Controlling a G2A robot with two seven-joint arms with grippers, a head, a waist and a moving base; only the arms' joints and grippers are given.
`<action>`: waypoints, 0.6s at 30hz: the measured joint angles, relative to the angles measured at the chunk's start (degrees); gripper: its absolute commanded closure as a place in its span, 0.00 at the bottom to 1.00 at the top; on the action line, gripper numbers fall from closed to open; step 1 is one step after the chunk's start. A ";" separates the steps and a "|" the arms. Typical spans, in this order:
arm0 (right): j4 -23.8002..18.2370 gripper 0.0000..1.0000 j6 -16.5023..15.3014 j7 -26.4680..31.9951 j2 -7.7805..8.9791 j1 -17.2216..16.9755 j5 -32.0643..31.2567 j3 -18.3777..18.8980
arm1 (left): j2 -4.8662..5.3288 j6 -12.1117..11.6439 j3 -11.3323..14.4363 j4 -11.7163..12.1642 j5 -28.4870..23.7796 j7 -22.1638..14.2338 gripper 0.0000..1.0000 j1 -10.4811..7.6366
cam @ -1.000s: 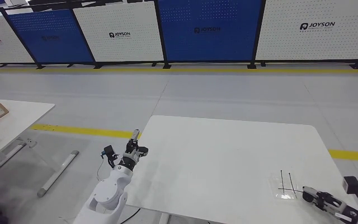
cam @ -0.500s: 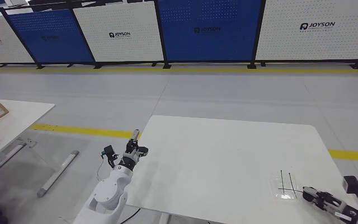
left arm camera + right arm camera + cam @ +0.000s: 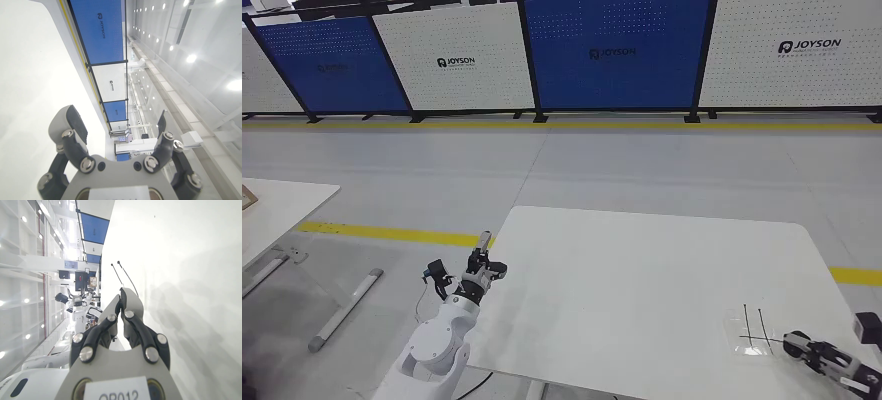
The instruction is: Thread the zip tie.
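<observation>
Zip tie (image 3: 116, 273) head in closed right gripper (image 3: 120, 291), left gripper (image 3: 117, 110) spread

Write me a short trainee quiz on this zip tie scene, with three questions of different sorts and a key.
1. True or false: the left claw is open, with nothing between its fingers.
2. Multiple choice: how many black zip ties lie on the white table just ahead of the right claw? A) one B) two C) four
3. Fill the gap: in the right wrist view, the right claw's fingers are ____.

Key: 1 true; 2 B; 3 shut.
</observation>
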 measured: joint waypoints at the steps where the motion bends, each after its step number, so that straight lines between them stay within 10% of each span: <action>1: -0.02 1.00 -0.11 0.11 0.04 -0.08 0.28 0.10 | 0.00 0.00 0.00 0.00 0.00 0.00 0.00 0.00; 18: 5.79 1.00 -1.50 13.14 0.12 2.35 15.47 0.46 | 0.00 0.00 0.00 0.00 0.00 0.00 0.00 0.00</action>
